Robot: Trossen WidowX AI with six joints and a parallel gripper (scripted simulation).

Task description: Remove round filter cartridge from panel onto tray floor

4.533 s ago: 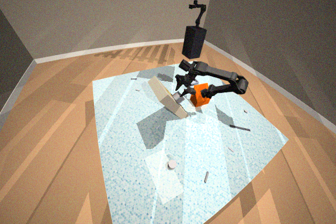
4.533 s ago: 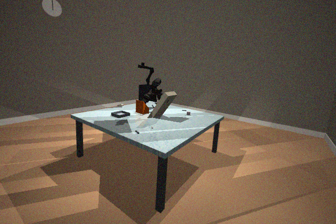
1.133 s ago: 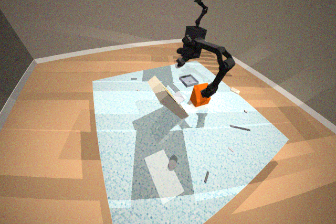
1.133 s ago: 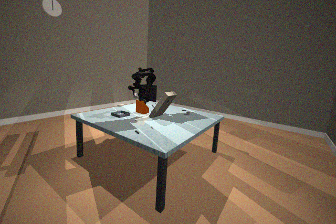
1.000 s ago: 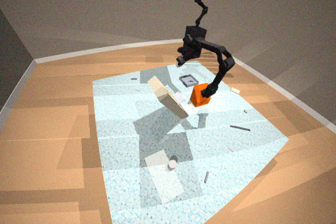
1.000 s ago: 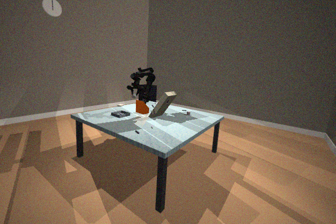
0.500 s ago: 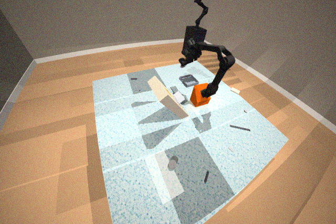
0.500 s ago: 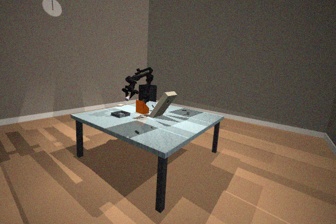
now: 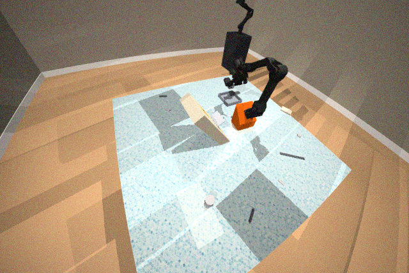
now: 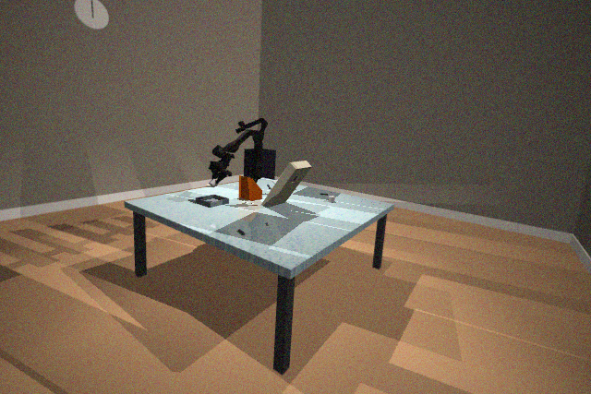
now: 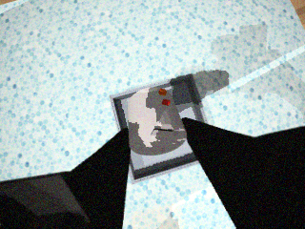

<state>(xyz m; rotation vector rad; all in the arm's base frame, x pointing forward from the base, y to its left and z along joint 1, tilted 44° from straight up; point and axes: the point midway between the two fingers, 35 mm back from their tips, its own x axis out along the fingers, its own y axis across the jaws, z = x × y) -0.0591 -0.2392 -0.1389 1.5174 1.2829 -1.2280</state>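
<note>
Wrist view: my claw (image 11: 157, 131) is clamped on the filter cartridge (image 11: 150, 119), which hangs directly above the tray (image 11: 125, 111), its two red marks uppermost. Beyond lies the speckled table (image 11: 57, 57). In the top view the tilted service panel (image 9: 201, 116) stands apart, near the orange block (image 9: 242, 116). Extraction appears complete. Remaining, in my judgement: lower the cartridge to the tray floor, part the claw, and withdraw until I touch nothing.
</note>
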